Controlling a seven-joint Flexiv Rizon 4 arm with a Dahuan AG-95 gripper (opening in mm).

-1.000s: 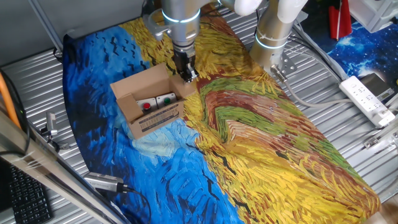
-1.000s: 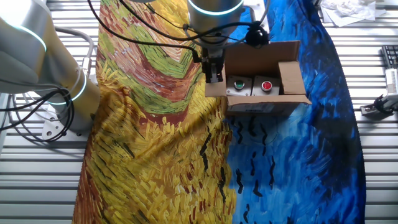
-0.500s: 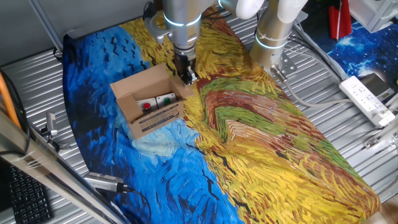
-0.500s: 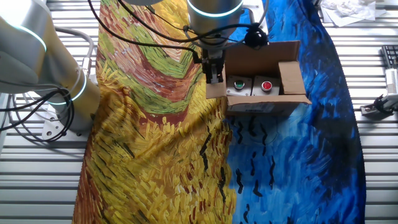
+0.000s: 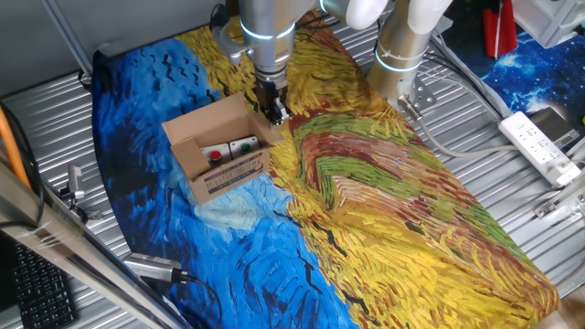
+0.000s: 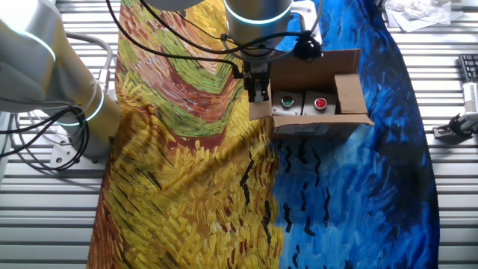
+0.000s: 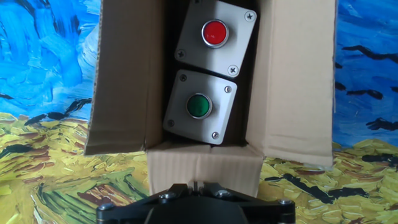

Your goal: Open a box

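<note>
The brown cardboard box (image 5: 219,151) stands open on the painted cloth, also in the other fixed view (image 6: 317,75) and the hand view (image 7: 292,81). Inside lie two grey switch units, one with a red button (image 7: 215,33) and one with a green button (image 7: 198,106). A white label shows on its front side (image 5: 230,175). My gripper (image 5: 273,113) is at the box's end nearest the yellow cloth, also in the other fixed view (image 6: 258,94). In the hand view my gripper (image 7: 198,184) is shut on the short end flap (image 7: 199,163), which is folded outward.
A second arm's base (image 5: 402,55) stands behind on the yellow cloth and shows at the left in the other fixed view (image 6: 67,97). A white power strip (image 5: 544,146) lies at right. A keyboard (image 5: 37,292) and a metal tool (image 5: 151,267) are at the front left.
My gripper has hardly moved, with the end flap in it. The box has not moved.
</note>
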